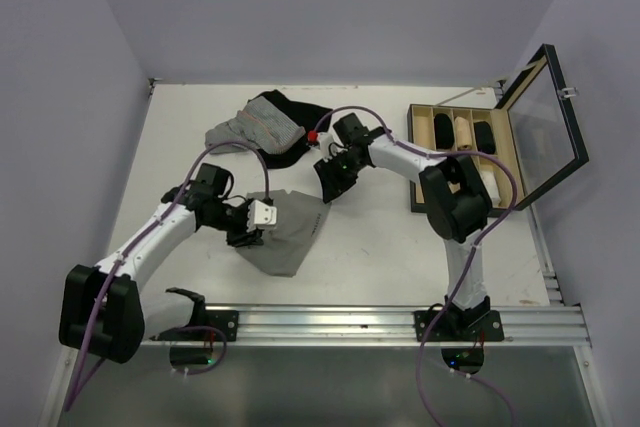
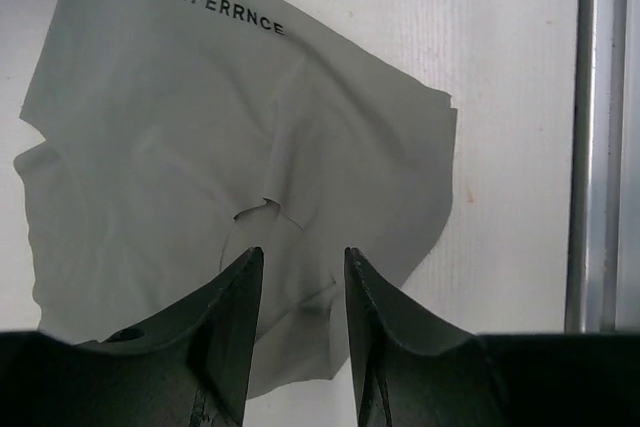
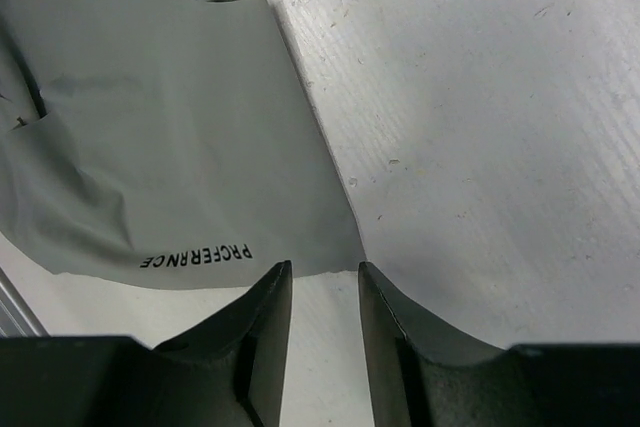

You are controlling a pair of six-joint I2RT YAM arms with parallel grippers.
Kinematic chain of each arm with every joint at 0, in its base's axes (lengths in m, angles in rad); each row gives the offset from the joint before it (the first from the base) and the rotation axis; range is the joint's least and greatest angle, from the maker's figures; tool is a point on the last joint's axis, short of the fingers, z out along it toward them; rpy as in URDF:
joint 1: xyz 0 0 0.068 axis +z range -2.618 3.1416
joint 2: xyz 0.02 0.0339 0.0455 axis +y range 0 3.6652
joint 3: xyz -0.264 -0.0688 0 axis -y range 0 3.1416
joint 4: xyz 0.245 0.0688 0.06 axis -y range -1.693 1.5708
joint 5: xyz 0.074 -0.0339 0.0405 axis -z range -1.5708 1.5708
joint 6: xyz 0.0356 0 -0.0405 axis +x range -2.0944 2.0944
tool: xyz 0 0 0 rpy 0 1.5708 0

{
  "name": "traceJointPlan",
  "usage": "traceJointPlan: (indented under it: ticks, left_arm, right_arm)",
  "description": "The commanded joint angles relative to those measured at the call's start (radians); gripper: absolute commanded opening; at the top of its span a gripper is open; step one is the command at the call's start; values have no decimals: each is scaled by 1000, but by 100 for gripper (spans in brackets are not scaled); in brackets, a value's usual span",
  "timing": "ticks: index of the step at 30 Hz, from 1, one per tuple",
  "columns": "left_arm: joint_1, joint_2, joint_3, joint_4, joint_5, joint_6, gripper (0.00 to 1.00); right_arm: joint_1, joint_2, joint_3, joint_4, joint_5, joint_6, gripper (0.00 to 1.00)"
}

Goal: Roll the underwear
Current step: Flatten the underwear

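Two grippers point(image 2: 298, 255) point(image 3: 323, 269) at opposite underwear point(image 1: 292, 235) edges

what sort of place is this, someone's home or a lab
Most likely a robotics lab test cell, not a home: a left arm and right arm bolted to a metal rail, a white table boxed in by plain walls, and underwear laid out like a practice item.

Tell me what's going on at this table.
Two robot arms are working on the grey underwear, which lies spread out and unrolled on the table. The left gripper hovers open over the cloth. The right gripper is open at the lettered waistband edge. Neither holds the cloth.
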Motion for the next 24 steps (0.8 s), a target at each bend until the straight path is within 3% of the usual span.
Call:
traceJointPlan:
  ticks: [1, 4, 9, 13, 17, 19, 24]
  left_arm:
    - [-18, 10, -10, 223, -47, -156, 41]
    - [-10, 99, 16, 378, -124, -255, 39]
    - [22, 170, 45, 437, -197, -311, 36]
    - [22, 188, 28, 345, -217, -164, 35]
    - [19, 196, -19, 230, -222, 11, 35]
    - [-13, 199, -44, 206, -254, 57, 33]
    - [-140, 204, -119, 219, -349, 32, 27]
  right_arm:
    - [1, 36, 4, -12, -4, 17, 38]
    - [1, 103, 26, -1, 4, 43, 36]
    - [-1, 239, 213, -12, 18, 49, 24]
    - [1, 371, 450, -1, -24, 103, 21]
    - [1, 413, 683, -7, -88, 177, 24]
    - [-2, 369, 673, -33, -67, 166, 26]
    - [-65, 65, 293, -35, -74, 170, 29]
